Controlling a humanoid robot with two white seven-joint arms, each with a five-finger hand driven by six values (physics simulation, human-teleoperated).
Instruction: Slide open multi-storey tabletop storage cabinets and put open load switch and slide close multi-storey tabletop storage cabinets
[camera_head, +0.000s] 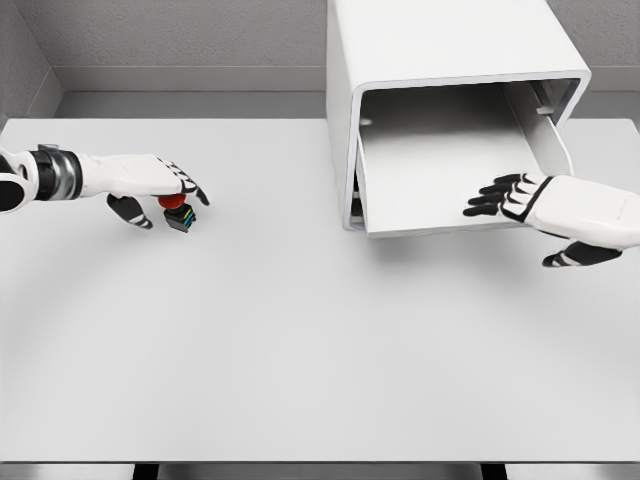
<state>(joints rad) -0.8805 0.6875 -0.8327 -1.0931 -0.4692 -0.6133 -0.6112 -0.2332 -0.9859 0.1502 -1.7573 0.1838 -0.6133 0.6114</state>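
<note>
Near the table's (300, 350) left edge, the left hand (165, 185) has its fingers closing around the load switch (178, 214), a small red-topped block that seems to rest on the surface. At the far right, the storage cabinet (440, 50) has its drawer (440, 160) slid out and empty. The right hand (520, 198), fingers spread, rests at the drawer's front. Opening looks done; placing and closing remain.

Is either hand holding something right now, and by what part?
The left hand has its fingers at the red top of the small black switch; a closed grasp cannot be told. The right hand holds nothing.
</note>
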